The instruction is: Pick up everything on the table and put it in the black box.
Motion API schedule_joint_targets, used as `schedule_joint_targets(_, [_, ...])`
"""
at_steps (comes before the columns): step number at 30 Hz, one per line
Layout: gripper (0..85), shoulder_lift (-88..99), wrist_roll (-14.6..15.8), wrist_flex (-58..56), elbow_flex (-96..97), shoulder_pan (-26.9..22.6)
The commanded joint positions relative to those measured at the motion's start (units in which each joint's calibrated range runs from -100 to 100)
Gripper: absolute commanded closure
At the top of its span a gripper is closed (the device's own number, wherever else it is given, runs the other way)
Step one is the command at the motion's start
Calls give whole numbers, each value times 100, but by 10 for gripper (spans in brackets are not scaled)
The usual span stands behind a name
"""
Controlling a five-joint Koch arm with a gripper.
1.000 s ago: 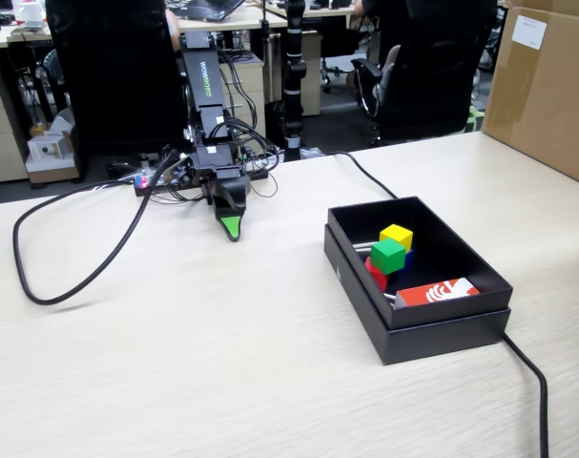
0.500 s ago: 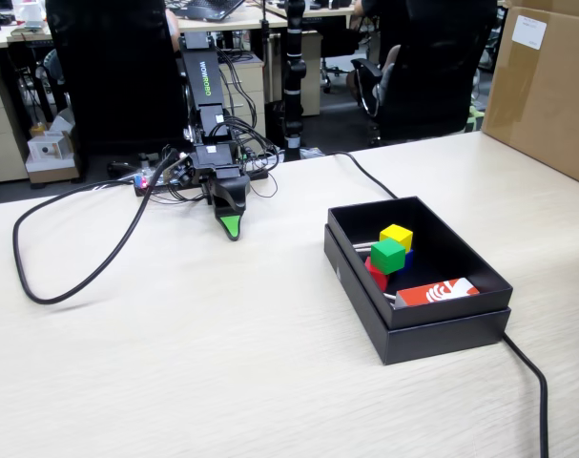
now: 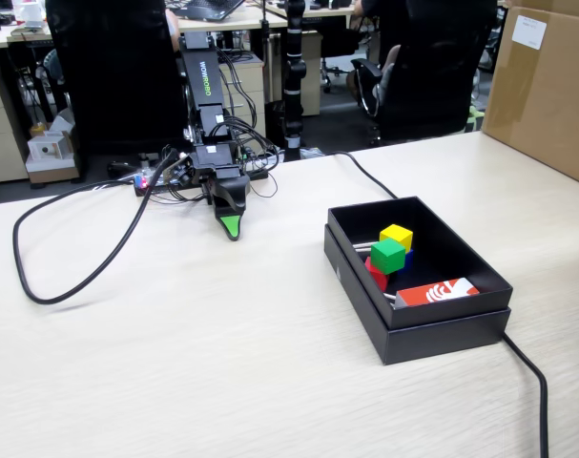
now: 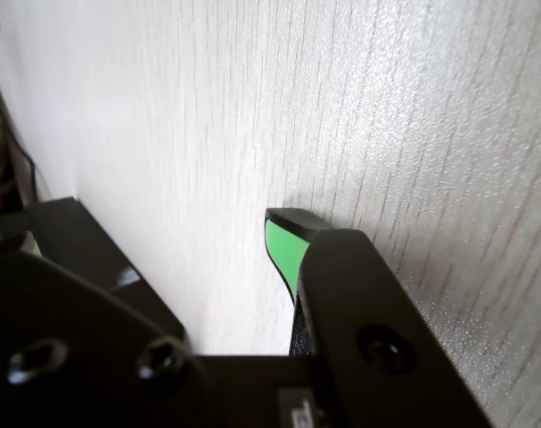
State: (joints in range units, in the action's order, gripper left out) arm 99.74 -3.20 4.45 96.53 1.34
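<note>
Green-tipped jaws (image 3: 232,229) rest on bench (image 3: 175,363), open, empty; cubes sit in black box (image 3: 442,334); you stay parked.

Black office chairs (image 3: 432,67) and desks (image 3: 222,24) stand behind, brown carton (image 3: 547,91) at right.

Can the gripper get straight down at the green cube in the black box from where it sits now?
Probably yes. The green cube sits topmost in the open black box, with no lid or anything above it. The gripper rests well away on bare table, with nothing between.
</note>
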Motion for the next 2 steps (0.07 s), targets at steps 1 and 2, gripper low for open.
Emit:
schedule_joint_targets(1, [364,-31,-20,-389,30,0])
schedule_joint_targets(2, [364,-31,-20,-389,30,0])
